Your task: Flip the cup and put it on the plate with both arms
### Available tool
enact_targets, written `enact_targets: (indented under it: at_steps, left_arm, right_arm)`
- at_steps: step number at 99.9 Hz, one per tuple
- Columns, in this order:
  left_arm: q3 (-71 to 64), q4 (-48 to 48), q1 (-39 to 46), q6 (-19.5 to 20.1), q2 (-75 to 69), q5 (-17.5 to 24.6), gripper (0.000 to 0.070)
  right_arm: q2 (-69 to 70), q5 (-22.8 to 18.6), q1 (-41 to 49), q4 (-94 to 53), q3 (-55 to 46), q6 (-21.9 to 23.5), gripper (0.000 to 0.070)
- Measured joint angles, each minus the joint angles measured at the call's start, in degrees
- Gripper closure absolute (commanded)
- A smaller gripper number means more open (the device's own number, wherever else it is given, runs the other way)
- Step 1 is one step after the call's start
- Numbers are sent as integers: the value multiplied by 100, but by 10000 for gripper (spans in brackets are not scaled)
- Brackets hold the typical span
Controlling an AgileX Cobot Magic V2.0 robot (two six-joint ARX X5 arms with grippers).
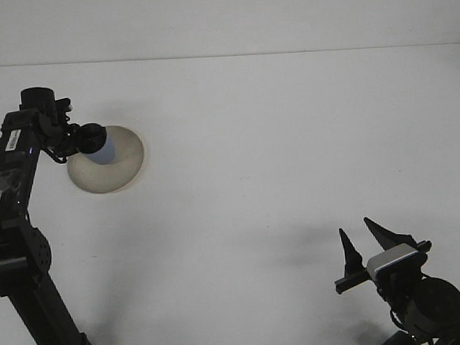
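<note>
White table point(276, 153) fills the front view, bare apart from the plate and the two arms. Left gripper point(93, 140) reaches over the left edge of the beige plate point(119, 168); its jaws appear pinched on a small pale-blue cup point(106, 145), which sits directly at the claw tips and over the plate's upper left part. Whether the cup base touches the plate or hangs just above it cannot be told from this angle, nor which way up it is. Right gripper point(361, 246) rests well apart, low at the near right, its two dark fingers spread and holding nothing. Judgement: the carry to the plate looks done, and the task is near its end. What seems left is setting the cup down upright, letting go, and drawing the left arm clear without tipping it.
</note>
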Motion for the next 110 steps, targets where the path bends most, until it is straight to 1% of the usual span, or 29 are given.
enact_targets:
  at_steps: [44, 54, 58, 61, 70, 73, 76, 78, 92, 110]
  left_arm:
    - [-2, 20, 0, 4, 177, 2, 684]
    - [-2, -20, 0, 66, 184, 2, 669]
    - [-2, -68, 0, 79, 184, 2, 621]
    - [-2, -111, 0, 92, 184, 2, 559]
    - [-2, -92, 15, 107, 184, 7, 330]
    - [-2, -48, 20, 107, 184, 9, 272]
    - [-2, 9, 28, 109, 184, 11, 239]
    - [0, 35, 37, 109, 184, 11, 228]
    - [170, -33, 59, 114, 192, 17, 223]
    - [1191, -417, 59, 114, 199, 22, 223]
  right_arm:
    - [0, -2, 0, 0, 0, 0, 366]
    - [0, 0, 0, 0, 0, 0, 366]
    - [0, 0, 0, 0, 0, 0, 366]
    - [0, 0, 0, 0, 0, 0, 366]
    - [0, 0, 0, 0, 0, 0, 366]
    - [0, 0, 0, 0, 0, 0, 366]
    - [0, 0, 0, 0, 0, 0, 366]
    - [0, 0, 0, 0, 0, 0, 366]
    - [0, 0, 0, 0, 0, 0, 366]
    - [0, 0, 0, 0, 0, 0, 366]
